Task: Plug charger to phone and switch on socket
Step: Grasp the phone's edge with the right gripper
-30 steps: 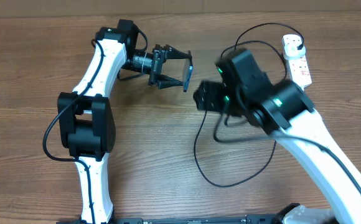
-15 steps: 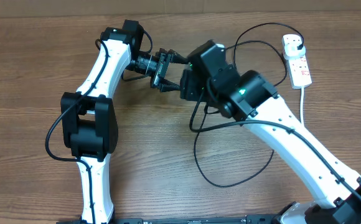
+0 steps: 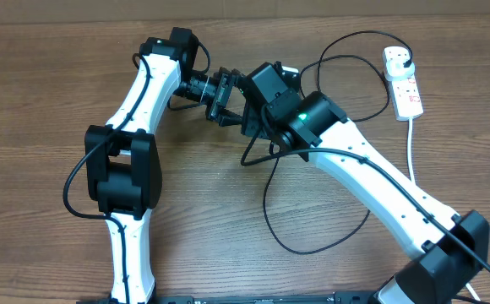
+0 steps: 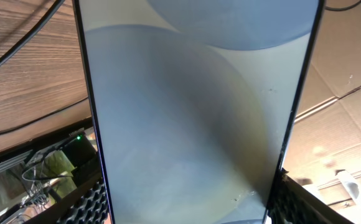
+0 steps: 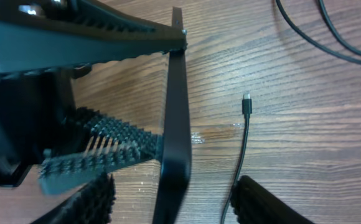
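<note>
Wooden table (image 3: pixel 42 101), phone (image 4: pixel 193 112) in left claw (image 4: pixel 193 200)

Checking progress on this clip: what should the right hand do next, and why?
Probably close the open right hand on the phone and take it over: the right hand is close to it, while the left hand holds the phone.

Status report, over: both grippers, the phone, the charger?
Left gripper shut on the phone. Right gripper open, close to the phone. Charger tip loose on the table, not plugged in.
</note>
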### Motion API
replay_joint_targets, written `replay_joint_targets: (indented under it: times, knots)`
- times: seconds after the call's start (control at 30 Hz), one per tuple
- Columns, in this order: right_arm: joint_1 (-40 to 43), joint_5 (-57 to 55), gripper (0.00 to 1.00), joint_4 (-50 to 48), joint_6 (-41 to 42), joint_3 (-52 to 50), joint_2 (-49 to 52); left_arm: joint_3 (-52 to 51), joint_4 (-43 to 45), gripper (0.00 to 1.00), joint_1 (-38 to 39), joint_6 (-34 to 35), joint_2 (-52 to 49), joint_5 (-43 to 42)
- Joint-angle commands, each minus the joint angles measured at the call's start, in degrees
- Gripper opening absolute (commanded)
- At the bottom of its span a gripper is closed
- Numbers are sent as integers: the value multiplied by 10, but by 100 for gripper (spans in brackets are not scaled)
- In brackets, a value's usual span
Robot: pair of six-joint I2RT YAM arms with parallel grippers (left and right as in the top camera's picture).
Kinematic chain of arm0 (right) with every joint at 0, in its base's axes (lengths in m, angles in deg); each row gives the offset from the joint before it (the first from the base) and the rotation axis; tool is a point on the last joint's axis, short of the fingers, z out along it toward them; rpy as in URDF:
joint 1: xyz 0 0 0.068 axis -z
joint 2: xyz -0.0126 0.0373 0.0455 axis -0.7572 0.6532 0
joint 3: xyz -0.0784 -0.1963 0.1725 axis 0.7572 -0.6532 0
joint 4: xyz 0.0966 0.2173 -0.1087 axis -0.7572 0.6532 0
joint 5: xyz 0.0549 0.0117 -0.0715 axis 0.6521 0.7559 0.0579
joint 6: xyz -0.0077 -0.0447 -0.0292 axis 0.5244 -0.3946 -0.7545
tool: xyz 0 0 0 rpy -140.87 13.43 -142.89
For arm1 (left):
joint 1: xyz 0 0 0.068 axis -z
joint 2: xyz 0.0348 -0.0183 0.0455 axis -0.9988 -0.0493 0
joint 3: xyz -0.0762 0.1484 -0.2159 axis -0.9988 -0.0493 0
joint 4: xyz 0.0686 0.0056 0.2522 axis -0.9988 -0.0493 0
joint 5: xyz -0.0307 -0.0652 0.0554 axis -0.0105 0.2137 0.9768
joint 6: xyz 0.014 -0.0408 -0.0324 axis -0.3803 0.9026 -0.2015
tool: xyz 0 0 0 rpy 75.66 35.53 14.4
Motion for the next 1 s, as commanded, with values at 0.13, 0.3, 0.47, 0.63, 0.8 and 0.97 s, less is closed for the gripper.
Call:
replay_joint_targets:
  times: [0.13, 0.3, 0.47, 0.63, 0.8, 0.97]
  knots:
    - [1, -48, 52, -12, 5, 14, 1, 17, 0, 62, 8, 5, 0, -14]
    - [1, -54, 46, -17, 6, 14, 1, 17, 0, 62, 10, 5, 0, -14]
    - [1, -54, 42, -30, 6, 13, 9, 17, 0, 62, 10, 6, 0, -14]
    - [1, -54, 40, -38, 6, 12, 22, 17, 0, 62, 10, 5, 0, -14]
    - [2, -54, 37, -49, 5, 12, 22, 17, 0, 62, 10, 5, 0, -14]
    - [2, -68, 36, -52, 1, 12, 22, 17, 0, 62, 10, 5, 0, -14]
